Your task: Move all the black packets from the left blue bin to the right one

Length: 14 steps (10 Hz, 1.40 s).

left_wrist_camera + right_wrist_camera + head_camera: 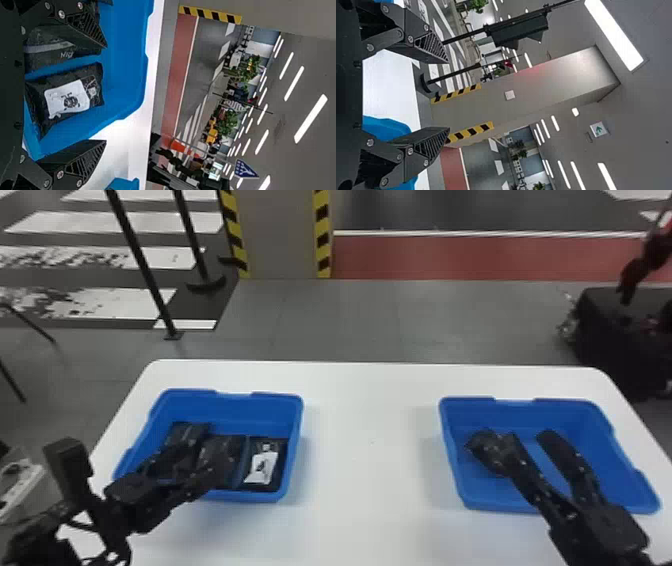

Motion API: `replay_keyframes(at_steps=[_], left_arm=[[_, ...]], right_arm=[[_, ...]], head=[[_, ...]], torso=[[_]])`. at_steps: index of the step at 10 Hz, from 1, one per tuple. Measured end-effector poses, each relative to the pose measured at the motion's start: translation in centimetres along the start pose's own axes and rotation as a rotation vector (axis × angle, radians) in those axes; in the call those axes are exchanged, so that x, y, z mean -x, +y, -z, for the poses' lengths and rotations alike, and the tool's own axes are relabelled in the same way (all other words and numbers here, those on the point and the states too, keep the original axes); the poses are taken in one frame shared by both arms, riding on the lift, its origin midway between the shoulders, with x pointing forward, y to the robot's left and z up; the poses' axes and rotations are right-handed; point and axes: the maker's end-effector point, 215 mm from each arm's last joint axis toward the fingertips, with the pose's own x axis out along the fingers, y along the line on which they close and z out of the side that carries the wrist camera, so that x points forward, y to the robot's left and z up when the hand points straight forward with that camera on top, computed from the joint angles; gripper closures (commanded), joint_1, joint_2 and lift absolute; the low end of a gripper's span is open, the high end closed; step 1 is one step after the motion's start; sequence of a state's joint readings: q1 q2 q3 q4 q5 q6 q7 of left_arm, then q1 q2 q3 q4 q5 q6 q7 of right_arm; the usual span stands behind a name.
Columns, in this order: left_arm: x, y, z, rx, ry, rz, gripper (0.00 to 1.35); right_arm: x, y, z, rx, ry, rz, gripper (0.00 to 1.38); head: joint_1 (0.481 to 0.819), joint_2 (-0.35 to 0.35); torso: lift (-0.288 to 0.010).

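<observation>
In the head view my left gripper (pixel 202 459) is over the left blue bin (pixel 295 440), its fingers apart. Three black packets lie in that bin: one at the back left (pixel 190 432), a middle one (pixel 225 447) and a right one with a white label (pixel 281 462). My left gripper (pixel 105 94) has the labelled packet (pixel 33 91) in view beyond its spread fingers. Over the right blue bin (pixel 595 425) stands my right gripper (pixel 531 436), open. A dark lump resembling a black packet (pixel 482 445) is in that bin, partly behind one finger. The right gripper (pixel 447 95) holds nothing.
Both bins stand on a white table (pixel 370 440), with a wide gap between them. A striped pillar (pixel 282 235) and black posts (pixel 137 255) rise behind the table. A black case (pixel 600 335) stands on the floor at the back right.
</observation>
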<state>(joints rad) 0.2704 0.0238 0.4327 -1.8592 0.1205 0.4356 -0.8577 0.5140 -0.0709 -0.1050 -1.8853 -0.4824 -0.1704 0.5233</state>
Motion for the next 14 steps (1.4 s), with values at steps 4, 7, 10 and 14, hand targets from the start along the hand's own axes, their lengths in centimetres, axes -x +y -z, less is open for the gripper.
replay_keyframes(at_steps=[4,7,10,14], left_arm=[[-0.3,5.1,0.3,0.024,0.138,-0.143,0.2],[-1.7,5.8,0.5,0.036,0.219,-0.191,0.22],[-1.8,6.8,1.1,0.051,0.259,-0.25,0.22],[0.2,10.4,0.9,0.05,0.287,-0.36,0.22]], right_arm=[[-0.1,1.3,0.8,-0.044,0.022,-0.031,0.47],[0.0,1.6,1.8,-0.076,0.037,-0.036,0.47],[0.1,1.8,2.6,-0.096,0.05,-0.04,0.47],[0.1,1.9,3.2,-0.108,0.066,-0.042,0.47]], head=[[0.695,0.172],[0.695,0.176],[0.695,0.186],[0.695,0.242]], torso=[[-0.11],[-0.11],[-0.11],[-0.11]])
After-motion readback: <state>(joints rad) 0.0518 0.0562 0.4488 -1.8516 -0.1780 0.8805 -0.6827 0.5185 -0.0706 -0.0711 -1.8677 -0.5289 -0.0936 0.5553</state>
